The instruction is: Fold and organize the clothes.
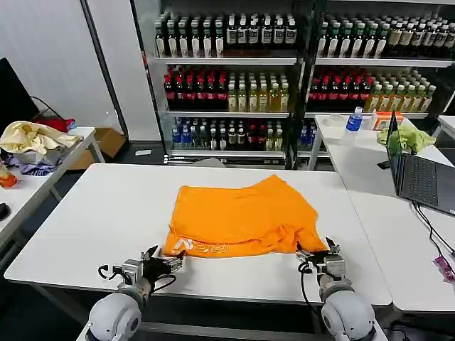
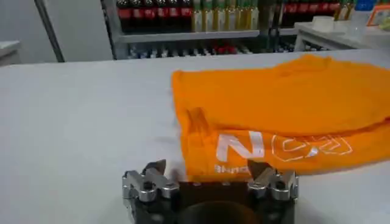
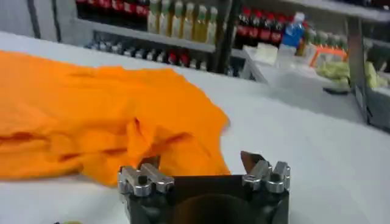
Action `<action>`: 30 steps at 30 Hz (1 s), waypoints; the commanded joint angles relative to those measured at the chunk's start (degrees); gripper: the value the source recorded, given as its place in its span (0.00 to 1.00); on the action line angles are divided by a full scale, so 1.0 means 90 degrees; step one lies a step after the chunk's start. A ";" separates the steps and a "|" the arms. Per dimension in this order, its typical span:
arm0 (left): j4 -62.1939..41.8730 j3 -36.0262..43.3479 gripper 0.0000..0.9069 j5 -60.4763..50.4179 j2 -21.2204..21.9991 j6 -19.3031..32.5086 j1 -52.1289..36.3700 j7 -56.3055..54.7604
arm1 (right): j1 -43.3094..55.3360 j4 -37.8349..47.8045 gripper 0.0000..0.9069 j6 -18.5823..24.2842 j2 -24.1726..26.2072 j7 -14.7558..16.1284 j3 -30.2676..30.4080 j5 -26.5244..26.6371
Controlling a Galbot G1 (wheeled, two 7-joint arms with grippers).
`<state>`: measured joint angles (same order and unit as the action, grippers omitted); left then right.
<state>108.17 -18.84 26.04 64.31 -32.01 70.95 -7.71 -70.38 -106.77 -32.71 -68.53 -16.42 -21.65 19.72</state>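
Both end effectors are hovering low over the white bench [image 1: 92, 213], fingers spread and holding nothing. Just ahead of the left end effector [image 2: 207, 172] the orange T-shirt [image 1: 242, 213] is lying partly folded, its lettered hem nearest; the right end effector [image 3: 201, 163] is facing its rumpled corner. Pinching only the top layer could be undoing the fold, dragging layers apart.

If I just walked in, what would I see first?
First the bright orange T-shirt, lying partly folded in the middle of the white table, its white letters along the near edge. At that edge the left gripper sits open by the shirt's lettered corner and the right gripper open by its other near corner. Behind stand shelves packed with drink bottles.
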 commanded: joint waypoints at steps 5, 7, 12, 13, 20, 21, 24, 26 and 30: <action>-0.0176 -0.0007 0.01 0.0021 0.0065 0.0035 0.0051 0.0006 | 0.0009 0.0420 0.00 -0.0025 -0.0026 -0.0103 -0.0127 0.0768; -0.0187 -0.0014 0.01 0.0051 0.0062 0.0036 0.0077 0.0012 | -0.0017 0.0374 0.00 -0.0019 -0.0029 -0.0099 -0.0095 0.0763; -0.0165 -0.0020 0.01 0.0081 0.0077 0.0041 0.0109 0.0017 | -0.0053 0.0300 0.00 -0.0017 -0.0046 -0.0094 -0.0054 0.0726; -0.0160 -0.0023 0.01 0.0088 0.0080 0.0042 0.0107 0.0018 | -0.0064 0.0284 0.00 -0.0014 -0.0047 -0.0091 -0.0045 0.0712; -0.0003 -0.0081 0.01 0.0100 0.0075 0.0056 0.0211 0.0022 | -0.0236 0.0086 0.00 0.0003 -0.0032 -0.0052 -0.0064 0.0603; 0.0028 -0.0098 0.01 0.0101 0.0072 0.0056 0.0251 0.0024 | -0.0271 0.0055 0.00 0.0007 -0.0029 -0.0046 -0.0077 0.0586; 0.0152 -0.0152 0.01 0.0092 0.0075 0.0080 0.0388 0.0033 | -0.0393 -0.0093 0.00 0.0015 -0.0029 -0.0030 -0.0127 0.0549; 0.0244 -0.0219 0.01 0.0093 0.0069 0.0107 0.0539 0.0039 | -0.0528 -0.0258 0.00 0.0013 -0.0042 -0.0038 -0.0164 0.0515; 0.0513 -0.0335 0.01 0.0091 0.0023 0.0130 0.0907 0.0042 | -0.0941 -0.0689 0.00 -0.0002 -0.0067 -0.0048 -0.0294 0.0430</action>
<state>109.29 -20.49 26.96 64.79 -31.01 74.26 -7.27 -75.68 -109.46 -32.54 -69.24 -16.71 -23.69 23.51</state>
